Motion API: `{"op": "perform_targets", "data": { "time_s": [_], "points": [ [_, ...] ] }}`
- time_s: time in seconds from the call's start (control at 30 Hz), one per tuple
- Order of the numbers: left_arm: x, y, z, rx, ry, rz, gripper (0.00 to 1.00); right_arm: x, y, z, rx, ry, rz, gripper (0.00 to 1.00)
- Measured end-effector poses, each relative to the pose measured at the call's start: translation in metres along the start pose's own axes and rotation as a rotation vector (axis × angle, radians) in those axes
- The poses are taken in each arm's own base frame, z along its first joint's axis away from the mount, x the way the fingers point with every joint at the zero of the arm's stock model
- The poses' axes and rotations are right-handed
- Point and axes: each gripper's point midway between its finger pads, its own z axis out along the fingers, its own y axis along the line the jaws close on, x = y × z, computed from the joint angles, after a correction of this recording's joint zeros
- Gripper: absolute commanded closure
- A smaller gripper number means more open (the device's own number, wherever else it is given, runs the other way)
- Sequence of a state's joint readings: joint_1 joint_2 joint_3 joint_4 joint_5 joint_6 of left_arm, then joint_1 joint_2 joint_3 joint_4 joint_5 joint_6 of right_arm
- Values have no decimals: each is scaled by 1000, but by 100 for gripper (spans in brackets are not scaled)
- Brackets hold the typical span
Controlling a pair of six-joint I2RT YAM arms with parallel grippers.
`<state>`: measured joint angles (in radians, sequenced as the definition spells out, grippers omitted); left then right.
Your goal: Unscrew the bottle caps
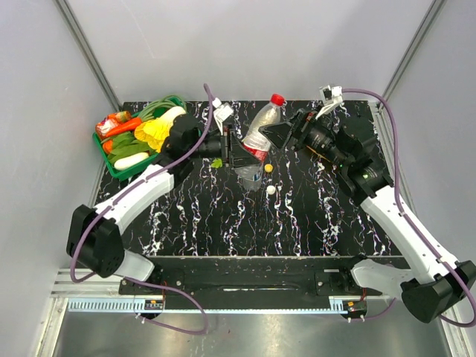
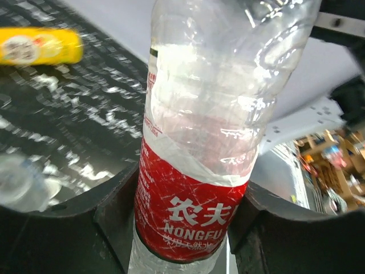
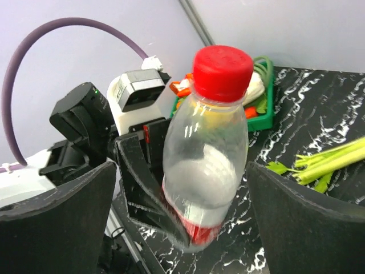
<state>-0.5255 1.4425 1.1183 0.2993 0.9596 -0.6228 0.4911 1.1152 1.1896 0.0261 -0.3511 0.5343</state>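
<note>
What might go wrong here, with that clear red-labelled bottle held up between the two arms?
The left gripper holds the clear plastic bottle with the red label low on its thin body, so the bottle may turn or buckle when the round red cap is twisted. The right gripper is wide open around the bottle; if it closes off the cap, it would likely squeeze the body instead.

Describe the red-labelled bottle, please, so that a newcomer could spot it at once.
At the far middle of the black marbled table, the left gripper holds a clear bottle tilted. Its red cap and red label set it apart from the other bottle lying beneath it.
</note>
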Motion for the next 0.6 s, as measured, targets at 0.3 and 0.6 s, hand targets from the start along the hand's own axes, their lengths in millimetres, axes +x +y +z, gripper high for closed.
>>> {"op": "perform_targets", "data": {
  "time_s": [0.3,0.6],
  "points": [
    [15,38,-48,-392,82,61,49,-9,-3,-9,57,-10,-24,0],
    [15,-1,-71,-589,59,262,53,-11,-4,0,59,-5,35,0]
  ]
}}
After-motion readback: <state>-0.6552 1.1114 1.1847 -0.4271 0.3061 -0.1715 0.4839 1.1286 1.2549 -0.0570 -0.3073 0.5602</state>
